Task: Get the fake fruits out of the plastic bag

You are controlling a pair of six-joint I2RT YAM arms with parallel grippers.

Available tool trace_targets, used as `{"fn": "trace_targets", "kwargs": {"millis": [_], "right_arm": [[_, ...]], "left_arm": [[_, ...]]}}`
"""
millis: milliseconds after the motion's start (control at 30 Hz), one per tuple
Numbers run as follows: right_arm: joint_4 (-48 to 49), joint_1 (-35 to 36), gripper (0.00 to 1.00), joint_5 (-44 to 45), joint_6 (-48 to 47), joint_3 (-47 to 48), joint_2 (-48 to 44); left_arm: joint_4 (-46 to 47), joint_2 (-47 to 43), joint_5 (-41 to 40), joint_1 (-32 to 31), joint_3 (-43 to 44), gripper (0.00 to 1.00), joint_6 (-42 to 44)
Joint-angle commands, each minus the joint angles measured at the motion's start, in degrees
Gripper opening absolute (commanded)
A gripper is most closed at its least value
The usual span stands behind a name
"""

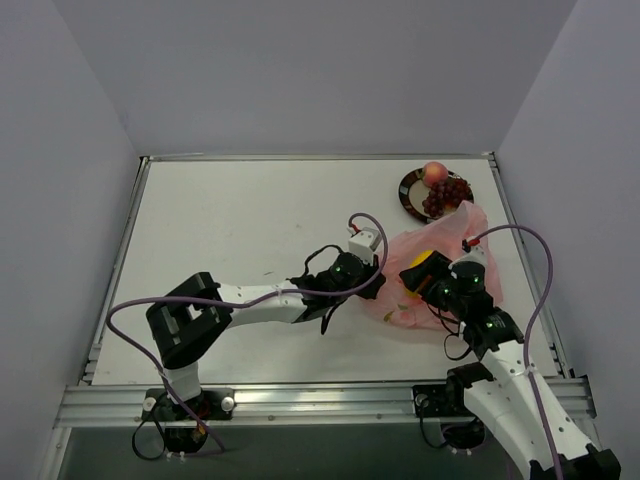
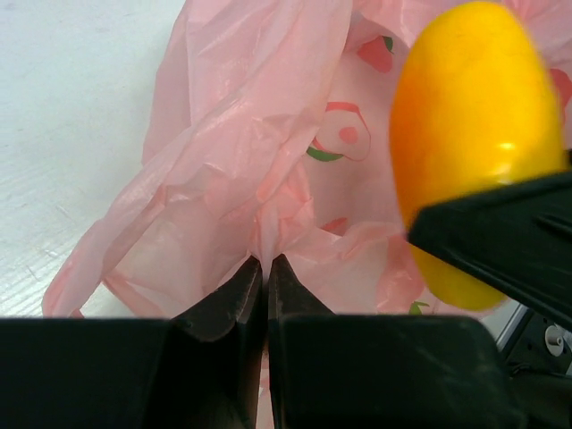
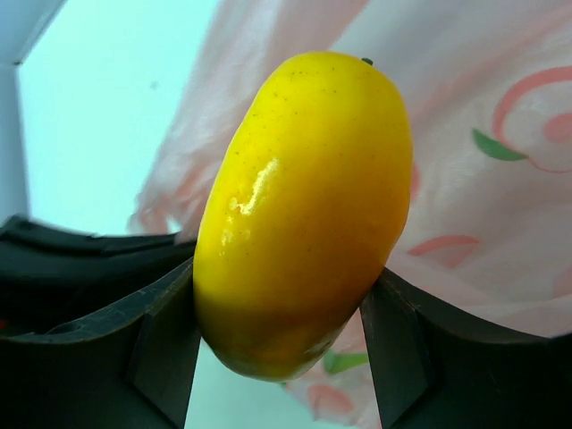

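Note:
The pink plastic bag [image 1: 445, 262] lies on the table's right side. My left gripper [image 1: 372, 282] is shut on a fold of the bag [image 2: 259, 214] at its left edge. My right gripper [image 1: 418, 273] is shut on a yellow-orange fruit [image 3: 299, 214], held above the bag; the fruit also shows in the top view [image 1: 424, 260] and the left wrist view [image 2: 474, 134]. A pink-orange peach [image 1: 434, 173] and a dark red grape cluster [image 1: 444, 196] rest on the dark-rimmed plate [image 1: 408, 192] at the back right.
The table's right edge rail [image 1: 520, 240] runs close beside the bag and plate. Grey walls enclose the table on three sides. Cables loop over both arms.

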Motion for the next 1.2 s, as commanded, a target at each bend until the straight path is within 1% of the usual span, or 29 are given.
{"fn": "trace_targets", "kwargs": {"millis": [0,67,100,167,300,367,433,467,500,567,600,667,700,733,767,800,867,967,1100,1167], "right_arm": [[-3.84,0.59,0.22,-7.57,0.29,7.46,-2.53],[-4.20,0.50,0.22,-9.94,-0.15,9.75,-2.45],[-4.11,0.59,0.21,-12.82,-0.16,11.85,-1.67],[-4.02,0.51,0.21,-14.60,-0.15,13.97,-0.78],[-3.06,0.51,0.21,-15.49,-1.29,20.30,2.02],[-2.70,0.59,0.20,-13.22,-4.18,25.83,4.22],[-2.44,0.42,0.21,-11.63,-7.17,29.96,8.79],[-2.44,0.33,0.20,-8.58,-8.75,33.63,10.80],[-2.44,0.15,0.20,-6.63,-11.29,35.15,14.83],[0.01,-1.07,0.19,-1.90,-13.59,37.70,19.15],[0.89,-1.86,0.19,-0.30,-15.69,38.50,24.13],[1.86,-4.15,0.18,1.90,-18.60,41.65,29.34],[2.39,-4.94,0.18,4.26,-21.48,42.80,34.41],[2.40,-5.73,0.18,4.98,-23.25,44.20,36.73],[2.48,-7.21,0.18,4.90,-25.10,45.52,39.27],[2.57,-7.84,0.18,5.42,-26.77,48.41,44.00],[2.22,-9.07,0.19,7.52,-30.55,51.15,48.24],[2.22,-10.83,0.19,5.09,-34.25,56.07,57.72],[2.31,-11.27,0.21,4.55,-39.08,61.52,64.67],[2.31,-11.36,0.22,3.85,-41.36,63.90,66.62]], "left_arm": [[-1.12,-3.23,-0.84,0.81,3.39,0.02,1.23],[-1.03,-3.40,-0.67,0.81,3.04,0.02,1.23],[-1.11,-3.49,-0.49,0.81,2.86,0.02,1.23],[-0.68,-4.01,-0.66,0.81,1.82,0.02,0.96],[-0.94,-4.90,-1.28,0.90,0.23,0.02,1.23],[-1.12,-5.51,-1.98,0.90,-1.26,0.02,1.58],[-0.94,-6.91,-2.77,0.90,-2.84,0.02,1.93],[-1.20,-7.44,-3.82,0.90,-3.63,0.02,2.37],[-1.46,-7.97,-4.44,0.90,-5.12,0.02,2.54],[-2.08,-9.72,-5.23,1.08,-6.62,0.02,2.81],[-2.26,-10.25,-5.84,1.16,-7.93,0.02,2.90],[-2.96,-11.31,-6.20,1.34,-8.65,0.02,3.33],[-3.57,-11.49,-6.46,1.43,-8.82,0.02,3.60],[-3.75,-11.49,-6.29,1.43,-8.83,0.03,3.95],[-3.84,-11.31,-6.03,1.51,-8.74,0.02,4.47],[-3.84,-11.05,-5.33,1.52,-8.56,0.02,4.83],[-3.40,-9.91,-4.27,1.52,-7.69,0.02,5.97],[-3.75,-7.98,-3.39,1.52,-6.19,0.02,7.02],[-2.79,-6.22,-1.90,1.34,-4.26,0.02,8.52],[-2.09,-4.73,-0.50,1.08,-2.77,0.02,8.87]]}}
